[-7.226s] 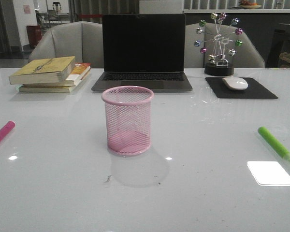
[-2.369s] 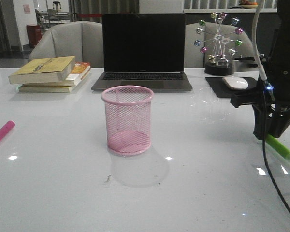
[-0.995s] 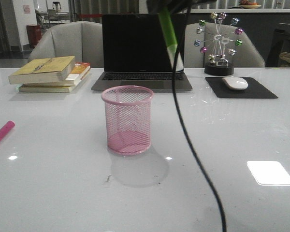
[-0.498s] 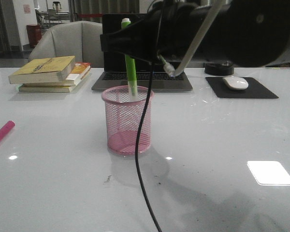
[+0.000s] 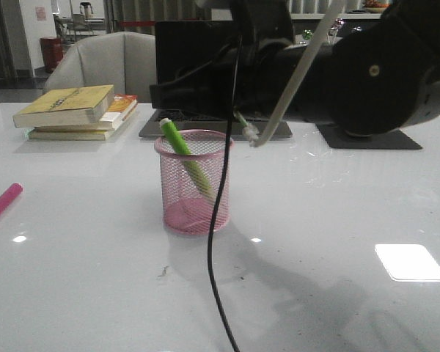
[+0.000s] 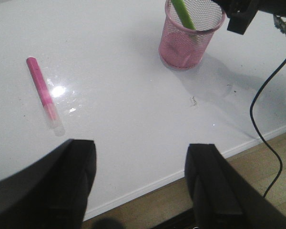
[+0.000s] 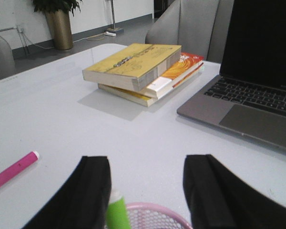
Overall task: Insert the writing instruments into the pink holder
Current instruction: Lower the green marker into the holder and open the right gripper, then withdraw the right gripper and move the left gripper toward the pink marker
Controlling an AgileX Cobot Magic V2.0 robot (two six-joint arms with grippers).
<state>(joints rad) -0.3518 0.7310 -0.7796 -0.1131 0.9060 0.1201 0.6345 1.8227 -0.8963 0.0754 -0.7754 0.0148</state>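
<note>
Illumination is overhead indoor lighting. The glossy white table reflects it as a bright rectangular glare patch plus small specular spots. The pink holder casts a soft shadow toward the camera. The right arm appears near-black and underexposed. The wrist views show blurred, out-of-focus gripper fingers; the background stays dim.

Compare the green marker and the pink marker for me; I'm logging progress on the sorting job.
The green marker stands tilted inside the pink holder, its top leaning on the rim; the pink marker lies flat on the table, apart from the holder. Neither is held. Both are thick highlighter-style markers.
</note>
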